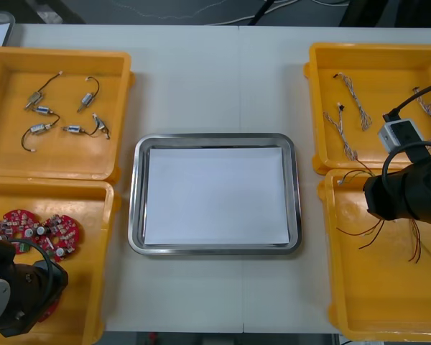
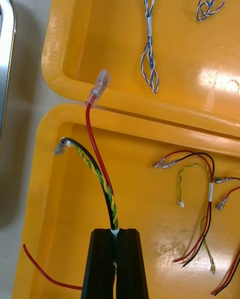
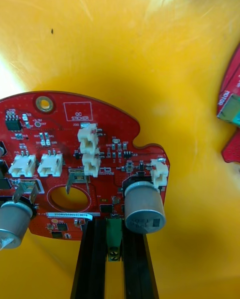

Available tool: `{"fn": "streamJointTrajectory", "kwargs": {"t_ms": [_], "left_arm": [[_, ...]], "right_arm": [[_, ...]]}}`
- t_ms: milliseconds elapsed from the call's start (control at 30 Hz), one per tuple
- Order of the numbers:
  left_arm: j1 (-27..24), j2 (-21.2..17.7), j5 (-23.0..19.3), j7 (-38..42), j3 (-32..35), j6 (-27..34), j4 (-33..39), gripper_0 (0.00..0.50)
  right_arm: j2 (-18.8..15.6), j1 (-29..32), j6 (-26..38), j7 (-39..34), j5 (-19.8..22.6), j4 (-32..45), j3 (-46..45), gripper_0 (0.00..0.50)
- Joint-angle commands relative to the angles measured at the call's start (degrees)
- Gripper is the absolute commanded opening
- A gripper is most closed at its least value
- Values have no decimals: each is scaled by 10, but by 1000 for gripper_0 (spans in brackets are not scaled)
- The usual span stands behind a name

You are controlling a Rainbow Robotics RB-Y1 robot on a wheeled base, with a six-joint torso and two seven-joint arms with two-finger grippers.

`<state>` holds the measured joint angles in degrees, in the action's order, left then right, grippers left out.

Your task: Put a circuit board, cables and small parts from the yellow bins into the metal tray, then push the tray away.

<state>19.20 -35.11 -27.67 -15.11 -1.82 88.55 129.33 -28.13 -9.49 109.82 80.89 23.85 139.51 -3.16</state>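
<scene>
The metal tray (image 1: 214,138) sits in the middle of the front view. It is white inside and has nothing in it yet, so the job is just at its start.

At the lower left, the left gripper (image 3: 114,225) is down in the lower left yellow bin (image 1: 93,287). Its fingers pinch the edge of a round red circuit board (image 3: 75,144).

At the right, the right gripper (image 2: 115,231) is over the lower right yellow bin (image 1: 381,302). Its fingers are closed tight on a red, black and yellow cable (image 2: 102,179).

The small metal parts (image 1: 73,129) lie in the upper left bin. The blue and white cables (image 1: 355,100) lie in the upper right bin. Nothing has picked them up. Everything has to go in, and then the tray needs a push away.
</scene>
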Motion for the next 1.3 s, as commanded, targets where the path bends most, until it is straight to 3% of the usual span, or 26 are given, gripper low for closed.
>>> {"fn": "streamJointTrajectory", "kwargs": {"t_ms": [33,400,700,1100,1300], "left_arm": [[-24,4,-19,7,34,23,35,0],[-72,-14,-50,9,74,78,53,0],[-102,-51,-108,-33,139,151,103,0],[-221,-102,-204,-159,152,199,115,0],[-310,-104,-220,-230,92,215,113,0]], "right_arm": [[7,-13,2,-9,-4,16,8,0],[7,-13,2,-9,-4,16,8,0],[7,-13,2,-9,-4,16,8,0],[7,-13,2,-9,-4,16,8,0],[7,-13,2,-9,-4,16,8,0]]}}
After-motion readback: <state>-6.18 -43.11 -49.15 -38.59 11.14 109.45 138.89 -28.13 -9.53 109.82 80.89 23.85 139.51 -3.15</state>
